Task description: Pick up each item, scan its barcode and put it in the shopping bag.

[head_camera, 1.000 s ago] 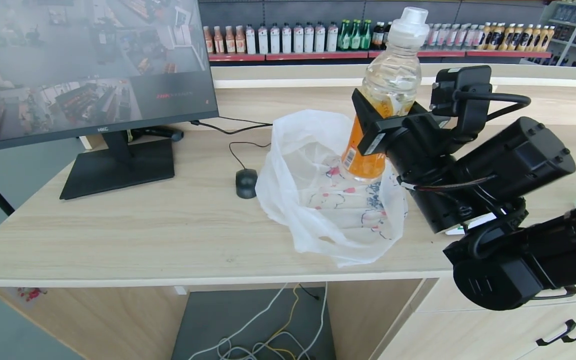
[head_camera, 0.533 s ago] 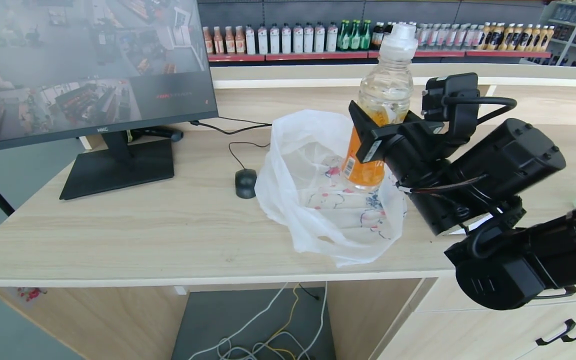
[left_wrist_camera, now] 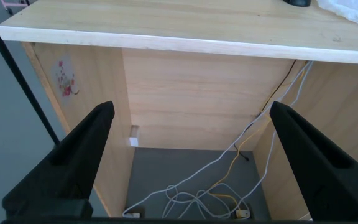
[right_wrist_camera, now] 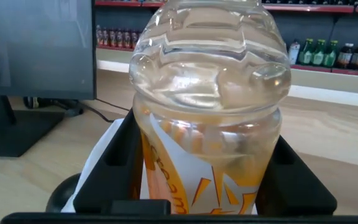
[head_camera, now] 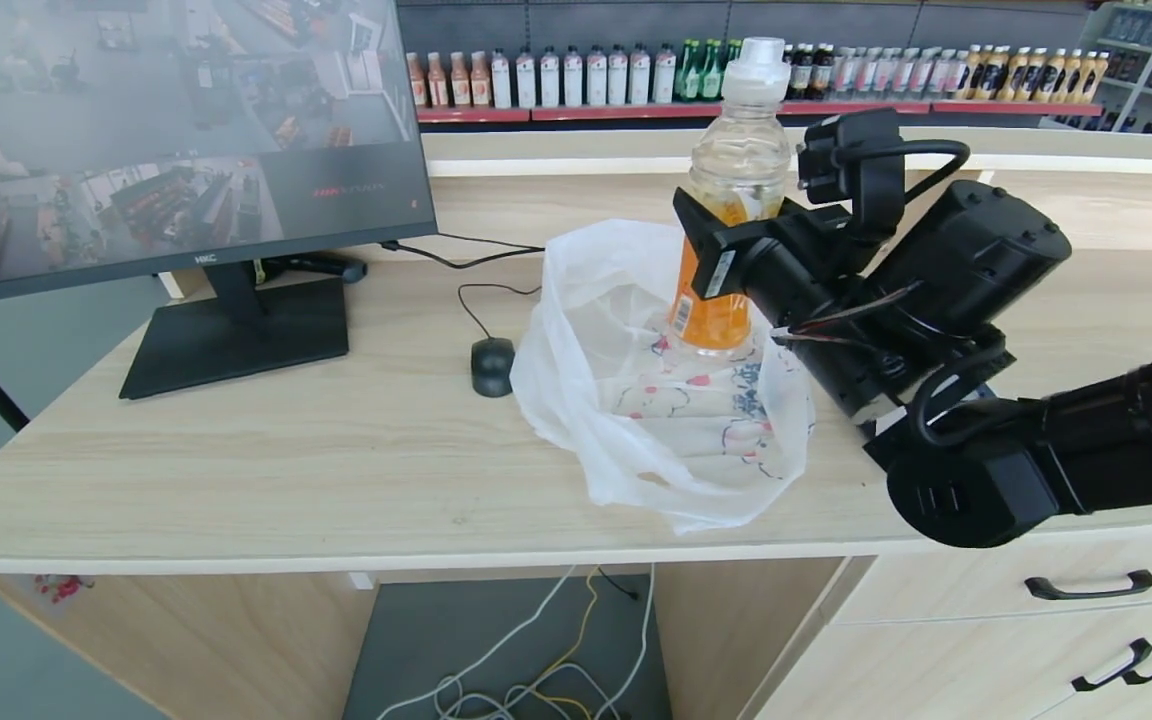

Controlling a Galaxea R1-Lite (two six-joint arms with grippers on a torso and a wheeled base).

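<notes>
A clear drink bottle with an orange label and white cap stands upright in my right gripper, which is shut on its middle. It hangs over the far side of the white plastic shopping bag, whose mouth gapes open on the wooden counter. In the right wrist view the bottle sits between the two black fingers. My left gripper is open and low, in front of the counter's front edge, facing the space under it, with nothing between its fingers.
A monitor on a black stand occupies the counter's left. A black mouse with its cable lies just left of the bag. Shelves of bottles line the back wall. Loose cables hang under the counter. Drawers sit at lower right.
My right arm has carried the bottle to the left and slightly down, bringing it over the bag's opening. The bag and mouse have stayed put.
</notes>
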